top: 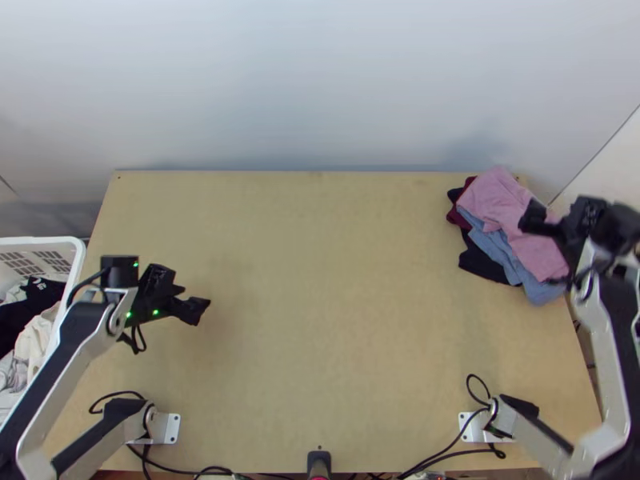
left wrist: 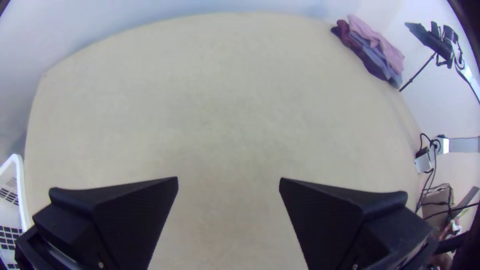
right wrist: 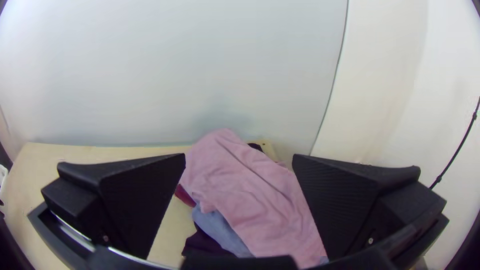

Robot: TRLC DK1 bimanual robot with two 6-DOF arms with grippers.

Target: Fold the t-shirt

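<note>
The pink cloth (top: 500,200) lies rumpled on the blue cloth (top: 498,251) and dark cloth (top: 480,265) at the table's far right corner, its long axis slanting from the far edge toward the near right. Above it in the top view, the right gripper (top: 529,216) has its fingers spread; the left gripper (top: 196,297), over the table's left part, is spread too.
</note>
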